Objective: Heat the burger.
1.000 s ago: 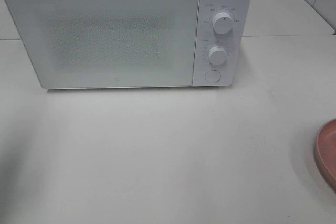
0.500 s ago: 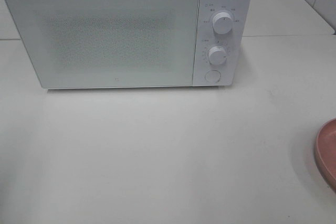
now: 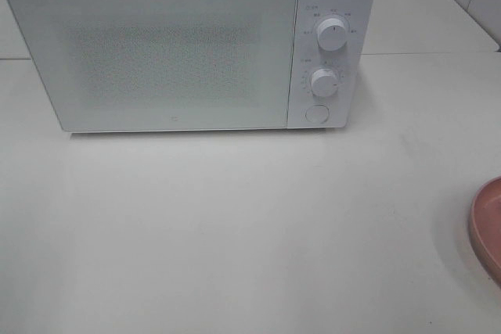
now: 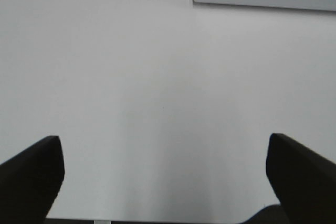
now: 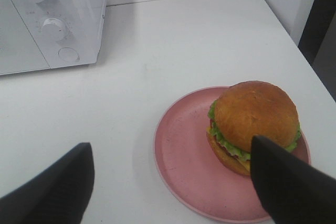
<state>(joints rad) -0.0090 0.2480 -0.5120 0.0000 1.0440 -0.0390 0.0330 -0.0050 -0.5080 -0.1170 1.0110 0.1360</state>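
Note:
The burger (image 5: pixel 254 119), with a glossy brown bun, green lettuce and yellow cheese, sits on a pink plate (image 5: pixel 184 161) in the right wrist view. My right gripper (image 5: pixel 173 182) hangs open above and short of the plate, holding nothing; one finger overlaps the burger's near side in the picture. In the high view only the plate's edge (image 3: pixel 489 224) shows at the right border; the burger and both arms are out of frame. My left gripper (image 4: pixel 165 174) is wide open over bare table, with nothing between its fingers.
A white microwave (image 3: pixel 188 44) stands at the back with its door shut, two knobs (image 3: pixel 332 34) and a round button (image 3: pixel 316 113) on its right panel. The table's right edge (image 5: pixel 310 61) runs close beside the plate.

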